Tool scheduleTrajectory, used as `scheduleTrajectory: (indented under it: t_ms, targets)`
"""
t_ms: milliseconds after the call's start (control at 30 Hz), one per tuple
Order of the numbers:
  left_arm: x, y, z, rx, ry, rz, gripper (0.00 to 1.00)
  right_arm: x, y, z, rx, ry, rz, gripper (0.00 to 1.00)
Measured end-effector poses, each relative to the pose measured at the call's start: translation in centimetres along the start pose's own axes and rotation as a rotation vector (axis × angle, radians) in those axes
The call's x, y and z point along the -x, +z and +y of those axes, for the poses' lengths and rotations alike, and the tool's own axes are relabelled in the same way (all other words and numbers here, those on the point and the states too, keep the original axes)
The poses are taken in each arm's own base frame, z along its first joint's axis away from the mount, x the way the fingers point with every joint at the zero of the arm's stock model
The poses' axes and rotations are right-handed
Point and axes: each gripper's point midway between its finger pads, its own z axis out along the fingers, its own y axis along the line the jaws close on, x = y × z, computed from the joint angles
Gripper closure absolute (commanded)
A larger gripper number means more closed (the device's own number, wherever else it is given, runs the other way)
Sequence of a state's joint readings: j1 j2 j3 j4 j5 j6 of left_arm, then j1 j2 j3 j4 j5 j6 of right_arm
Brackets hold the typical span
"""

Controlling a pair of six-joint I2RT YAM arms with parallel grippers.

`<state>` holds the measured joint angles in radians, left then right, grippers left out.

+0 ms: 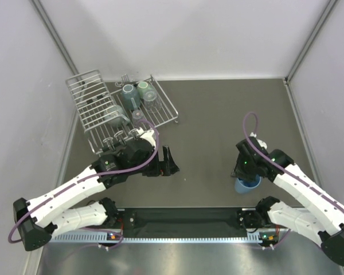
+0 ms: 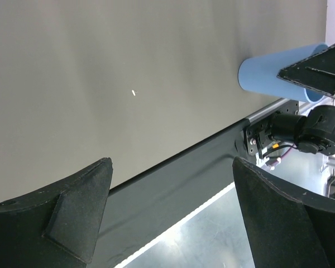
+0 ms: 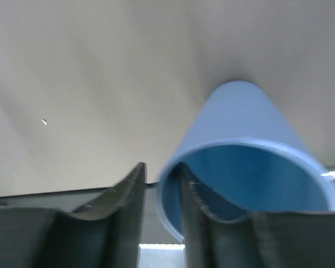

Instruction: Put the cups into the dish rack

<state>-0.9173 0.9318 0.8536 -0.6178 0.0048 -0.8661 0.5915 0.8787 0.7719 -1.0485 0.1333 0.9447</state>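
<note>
Straddling the rim of the upright blue plastic tumbler (image 3: 240, 128) directly beneath it, the right gripper (image 3: 162, 167) has one finger inside and one outside, narrowly apart, not yet clamped. The silver wire dish rack (image 1: 97, 97) lies well away, forward-left. The left gripper (image 2: 173, 162), nearer the rack, gapes empty.
</note>
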Motion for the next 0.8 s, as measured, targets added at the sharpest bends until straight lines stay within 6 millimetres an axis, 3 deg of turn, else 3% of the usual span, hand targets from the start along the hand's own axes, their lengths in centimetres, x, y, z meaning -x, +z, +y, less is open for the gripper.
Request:
scheduleTrajectory:
  t_ms: [67, 100, 200, 400, 667, 767, 800]
  targets:
    - [-0.1, 0.1, 0.0, 0.0, 0.0, 0.008, 0.07, -0.6, 0.3, 0.7, 0.007, -0.028, 0.01, 0.77]
    - [-0.1, 0.2, 0.0, 0.0, 0.0, 0.008, 0.07, -0.9, 0.4, 1.0, 0.008, -0.041, 0.017, 0.86]
    - [-0.1, 0.2, 0.0, 0.002, 0.0, 0.006, 0.07, -1.5, 0.1, 2.6, 0.009, -0.122, 0.013, 1.0]
    - [0.7, -0.1, 0.0, 0.02, 0.0, -0.025, 0.07, -2.6, 0.2, 6.6, 0.005, -0.26, 0.013, 1.0]
    - [1.2, -0.6, 0.6, 0.053, -0.014, -0.054, 0.07, -5.9, 0.1, 13.2, 0.041, -0.453, 0.008, 1.0]
    - [1.3, -0.9, 0.9, 0.063, -0.026, -0.069, 0.07, -7.6, 0.2, 15.5, 0.052, -0.519, 0.009, 0.94]
    - [1.4, -1.0, 1.0, 0.069, -0.028, -0.074, 0.07, -8.1, 0.3, 16.0, 0.055, -0.535, 0.011, 0.88]
